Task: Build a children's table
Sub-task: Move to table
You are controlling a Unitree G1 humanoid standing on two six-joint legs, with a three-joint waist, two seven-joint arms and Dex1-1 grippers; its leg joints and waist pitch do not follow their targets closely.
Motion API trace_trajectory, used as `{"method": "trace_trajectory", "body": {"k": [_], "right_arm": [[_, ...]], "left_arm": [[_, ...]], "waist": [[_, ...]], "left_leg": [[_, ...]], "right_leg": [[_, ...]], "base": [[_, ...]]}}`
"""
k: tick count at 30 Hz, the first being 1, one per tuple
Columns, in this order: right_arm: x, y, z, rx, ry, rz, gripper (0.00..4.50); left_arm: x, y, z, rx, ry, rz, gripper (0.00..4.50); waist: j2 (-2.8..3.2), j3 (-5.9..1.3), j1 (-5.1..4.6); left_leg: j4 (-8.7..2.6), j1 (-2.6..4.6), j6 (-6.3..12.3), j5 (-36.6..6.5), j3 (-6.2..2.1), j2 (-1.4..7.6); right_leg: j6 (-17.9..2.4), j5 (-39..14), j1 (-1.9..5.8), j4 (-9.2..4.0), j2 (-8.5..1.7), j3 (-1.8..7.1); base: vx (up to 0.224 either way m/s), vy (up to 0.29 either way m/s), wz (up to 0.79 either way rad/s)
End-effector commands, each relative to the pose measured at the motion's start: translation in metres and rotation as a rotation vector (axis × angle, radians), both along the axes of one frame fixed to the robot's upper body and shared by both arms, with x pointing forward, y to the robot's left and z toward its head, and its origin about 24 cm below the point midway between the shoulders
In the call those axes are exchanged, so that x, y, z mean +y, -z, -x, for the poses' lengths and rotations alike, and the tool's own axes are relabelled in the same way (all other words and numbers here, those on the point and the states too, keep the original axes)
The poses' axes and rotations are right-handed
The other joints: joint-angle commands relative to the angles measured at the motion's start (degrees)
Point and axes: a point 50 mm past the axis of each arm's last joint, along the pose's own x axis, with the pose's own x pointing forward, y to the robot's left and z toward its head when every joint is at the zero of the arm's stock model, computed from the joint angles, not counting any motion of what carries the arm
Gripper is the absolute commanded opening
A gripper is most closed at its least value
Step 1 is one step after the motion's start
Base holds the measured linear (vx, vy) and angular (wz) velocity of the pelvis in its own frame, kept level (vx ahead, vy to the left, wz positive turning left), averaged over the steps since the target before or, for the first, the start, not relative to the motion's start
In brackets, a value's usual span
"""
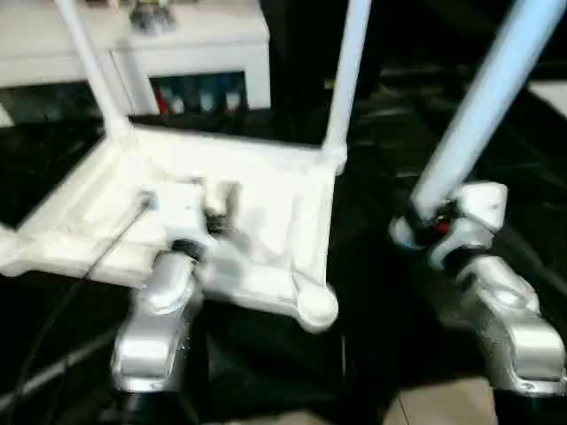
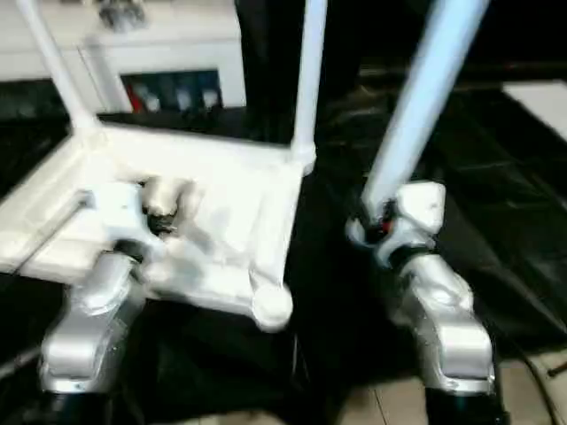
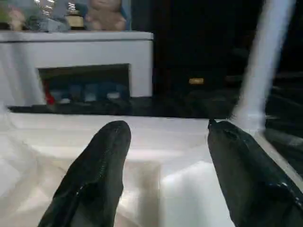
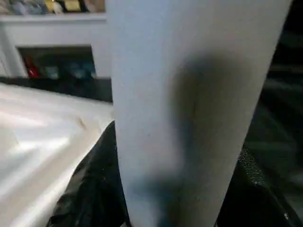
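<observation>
The children's table lies upside down on the black-draped work table, its white ribbed tabletop (image 1: pixel 266 177) facing up. Two white legs stand in its far corner sockets, one on the left (image 1: pixel 89 62) and one on the right (image 1: pixel 347 71). The near right corner socket (image 1: pixel 316 305) is empty. My left gripper (image 3: pixel 165 130) hovers low over the tabletop's underside, open, with nothing between its black fingers (image 3: pixel 99 165). Right of the tabletop, my right gripper (image 1: pixel 425 226) is shut on the lower end of a third leg (image 1: pixel 483 106), which rises tilted to the upper right, apart from the tabletop.
A white shelf unit (image 1: pixel 177 44) with coloured items and a stuffed toy (image 3: pixel 106 14) stands behind the work table. A black cable (image 1: pixel 80 283) runs from my left wrist toward the near left. Light floor (image 1: pixel 443 407) shows at the near right edge.
</observation>
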Motion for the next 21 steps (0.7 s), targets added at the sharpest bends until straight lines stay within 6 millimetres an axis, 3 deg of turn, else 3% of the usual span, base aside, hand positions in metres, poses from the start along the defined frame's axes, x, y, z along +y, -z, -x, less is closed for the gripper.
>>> {"method": "trace_trajectory", "body": {"k": [1, 2, 3, 4, 5, 6, 7, 8, 9, 10, 11, 12, 13, 14, 15, 16, 17, 18, 19, 20, 21], "right_arm": [[0.014, -0.005, -0.002, -0.016, -0.055, -0.008, 1.91], [0.016, -0.005, -0.002, -0.014, -0.069, -0.004, 1.91], [0.02, -0.004, -0.002, -0.007, -0.093, 0.006, 1.91], [0.025, -0.001, -0.002, 0.003, -0.125, 0.02, 1.91], [0.03, 0.002, -0.002, 0.017, -0.148, 0.029, 1.91], [0.031, 0.003, -0.002, 0.022, -0.153, 0.031, 1.91], [0.031, 0.003, -0.002, 0.022, -0.153, 0.031, 1.91], [0.034, 0.003, -0.003, 0.023, -0.157, 0.033, 1.91], [0.036, 0.003, -0.004, 0.022, -0.158, 0.034, 1.91], [0.037, 0.002, -0.005, 0.02, -0.157, 0.032, 1.91], [0.038, 0.002, -0.006, 0.02, -0.15, 0.026, 1.91], [0.038, 0.002, -0.006, 0.02, -0.147, 0.024, 1.91], [0.039, 0.003, -0.007, 0.02, -0.141, 0.025, 1.91], [0.038, 0.003, -0.007, 0.018, -0.126, 0.021, 1.91], [0.038, 0.003, -0.007, 0.018, -0.119, 0.017, 1.91], [0.038, 0.004, -0.007, 0.023, -0.105, 0.001, 1.91], [0.037, 0.004, -0.007, 0.027, -0.097, -0.01, 1.91], [0.038, 0.004, -0.006, 0.031, -0.105, -0.003, 1.91], [0.038, 0.005, -0.006, 0.033, -0.106, -0.001, 1.91], [0.038, 0.005, -0.005, 0.037, -0.109, 0.006, 1.91], [0.038, 0.007, -0.003, 0.045, -0.113, 0.017, 1.91]], "left_arm": [[0.015, 0.007, 0.001, 0.038, -0.071, -0.007, 3.0], [0.016, 0.008, 0.001, 0.044, -0.081, -0.002, 3.0], [0.019, 0.007, 0.001, 0.038, -0.093, -0.005, 3.0], [0.021, 0.007, 0.002, 0.036, -0.108, 0.0, 3.0], [0.023, 0.007, 0.002, 0.041, -0.128, -0.017, 3.0], [0.024, 0.007, 0.001, 0.045, -0.137, -0.03, 3.0], [0.024, 0.007, 0.001, 0.045, -0.137, -0.03, 3.0], [0.023, 0.007, 0.001, 0.043, -0.138, -0.031, 3.0], [0.023, 0.006, 0.001, 0.04, -0.135, -0.029, 3.0], [0.022, 0.005, 0.0, 0.038, -0.134, -0.029, 3.0], [0.021, 0.005, -0.001, 0.039, -0.128, -0.036, 3.0], [0.021, 0.004, -0.001, 0.04, -0.126, -0.039, 3.0], [0.021, 0.004, -0.002, 0.043, -0.125, -0.046, 3.0], [0.021, 0.004, -0.002, 0.046, -0.125, -0.054, 3.0], [0.022, 0.005, -0.002, 0.047, -0.125, -0.057, 3.0], [0.023, 0.005, -0.002, 0.049, -0.127, -0.042, 3.0], [0.023, 0.004, -0.003, 0.05, -0.128, -0.031, 3.0], [0.024, 0.005, -0.004, 0.061, -0.127, -0.043, 3.0], [0.024, 0.005, -0.004, 0.063, -0.126, -0.045, 3.0], [0.024, 0.006, -0.004, 0.067, -0.123, -0.05, 3.0], [0.022, 0.007, -0.005, 0.085, -0.105, -0.062, 3.0]], "waist": [[1.11, -2.11, 1.11], [3.24, -1.57, -0.58], [4.46, -4.21, -1.92], [3.22, -4.7, -2.56], [3.14, -5.13, -1.5], [2.27, -5.37, -1.1], [2.27, -5.37, -1.1], [0.74, -4.31, -0.05], [-0.58, -4.95, -0.67], [-0.66, -4.38, 0.09], [0.76, -4.14, 0.21], [1.74, -3.84, -0.07], [1.74, -3.84, -0.07], [4.43, -3.09, -1.13], [3.93, -3.08, -1.3], [3.45, -3.06, -1.54], [3.92, -2.22, 0.06], [1.38, -1.6, 0.85], [1.38, -1.6, 0.85], [-0.46, -0.49, 3.35], [-1.32, -0.62, 4.83]], "left_leg": [[-7.06, -0.51, 2.73, 15.5, -0.3, 3.21], [-10.32, 2.4, 5.4, 9.4, -2.66, 5.95], [-9.45, 8.0, 14.13, 13.7, -7.36, 10.34], [-8.37, 9.27, 19.33, 23.4, -8.74, 11.6], [-6.54, 9.45, 23.42, 55.8, -10.39, 12.02], [-5.98, 9.29, 20.35, 76.9, -11.11, 11.73], [-5.98, 9.29, 20.35, 76.9, -11.11, 11.73], [-8.25, 3.35, 14.0, 71.8, -12.56, 3.01], [-8.21, 2.23, 14.07, 57.2, -12.77, 0.64], [-8.85, -0.57, 16.03, 31.9, -10.63, -2.3], [-9.19, -2.09, 14.92, 13.8, -10.11, -1.86], [-9.39, -2.75, 8.56, 1.4, -10.12, -1.43], [-9.39, -2.75, 8.56, 1.4, -10.12, -1.43], [-14.59, -0.36, -0.54, -12.7, -15.09, 1.49], [-17.6, 0.83, -4.65, -20.7, -18.71, 2.54], [-16.78, 3.65, -4.76, -23.4, -17.7, 7.5], [-17.42, 2.02, -4.01, -26.4, -15.95, 7.06], [-13.22, 1.23, -3.6, -23.7, -11.12, 2.76], [-13.22, 1.23, -3.6, -23.7, -11.12, 2.76], [4.95, 1.68, -1.74, -8.8, -0.89, -0.54], [3.34, -1.64, -2.43, -1.8, -1.35, 0.19]], "right_leg": [[-16.1, 1.7, 3.74, -6.48, -4.07, -0.41], [-10.7, -0.7, 1.19, -2.89, 0.61, -3.64], [-6.8, -0.6, -3.36, 3.26, 0.76, -3.41], [-4.6, 0.8, -5.28, 4.05, -0.32, -2.66], [0.9, 6.1, -6.94, 4.55, -1.78, -1.11], [3.3, 11.5, -7.67, 3.41, -3.41, 1.1], [3.3, 11.5, -7.67, 3.41, -3.41, 1.1], [-1.3, 16.3, -4.5, -0.09, -2.24, 1.42], [-6.5, 16.0, -2.99, -0.84, -1.81, 0.43], [-21.0, 11.6, -0.68, -3.29, -2.22, -1.57], [-32.1, 2.5, 0.72, -3.52, -2.6, -4.17], [-32.0, -5.9, 1.09, -4.46, -2.96, -5.6], [-32.0, -5.9, 1.09, -4.46, -2.96, -5.6], [-23.5, -12.4, -0.42, -0.61, 0.19, -6.92], [-17.7, -11.6, -0.79, 3.43, 1.22, -5.06], [-14.0, -9.2, -3.39, 4.21, 0.53, -3.03], [-11.0, -8.6, -3.03, 5.17, -0.24, -0.48], [-14.5, -15.4, -4.14, -2.57, -1.67, 2.28], [-14.5, -15.4, -4.14, -2.57, -1.67, 2.28], [-15.3, -46.9, -5.71, -10.34, -5.44, 5.88], [-3.2, -45.5, -3.13, -7.86, -6.23, 7.72]], "base": [[0.157, 0.047, 0.01], [0.171, 0.076, -0.02], [0.171, 0.076, -0.02], [0.138, 0.036, -0.14], [0.052, 0.006, -0.21], [0.052, 0.006, -0.21], [-0.105, -0.019, -0.19], [-0.152, -0.082, 0.15], [-0.152, -0.082, 0.15], [-0.096, -0.14, 0.5], [-0.076, -0.16, 0.55], [-0.076, -0.16, 0.55], [-0.051, -0.211, 0.54], [-0.04, -0.245, 0.59], [-0.04, -0.245, 0.59], [-0.055, -0.245, 0.61], [-0.053, -0.275, 0.58], [-0.053, -0.275, 0.58], [-0.08, -0.264, 0.51], [-0.028, -0.181, 0.11], [-0.028, -0.181, 0.11]]}}
